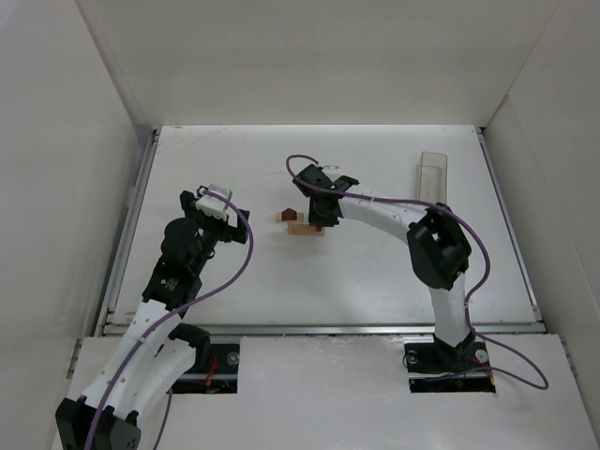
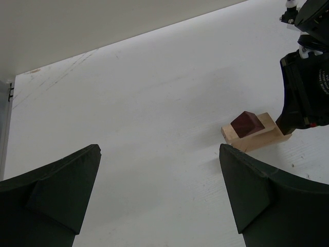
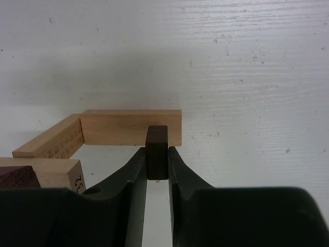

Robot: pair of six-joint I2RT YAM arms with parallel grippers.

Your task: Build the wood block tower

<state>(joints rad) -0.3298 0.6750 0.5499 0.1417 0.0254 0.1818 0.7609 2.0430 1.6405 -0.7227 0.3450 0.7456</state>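
Pinching a small dark block (image 3: pixel 157 139) upright in the right hand (image 3: pixel 156 154), fingers narrowly closed on its sides, likely leaving its base free for setting down. Hovering it just beside the light tan bars (image 3: pixel 128 126) of the wood block tower (image 1: pixel 302 222), near the middle of the worktop (image 1: pixel 375 272). Holding the left hand (image 2: pixel 159 154) wide open and empty, well apart toward the left edge, presumably giving room

Seen from above, the small dark piece (image 3: pixel 157 152) the right gripper pinches shows just below its edge. In its wrist view, the dark reddish block (image 3: pixel 15 177) runs off the left edge.
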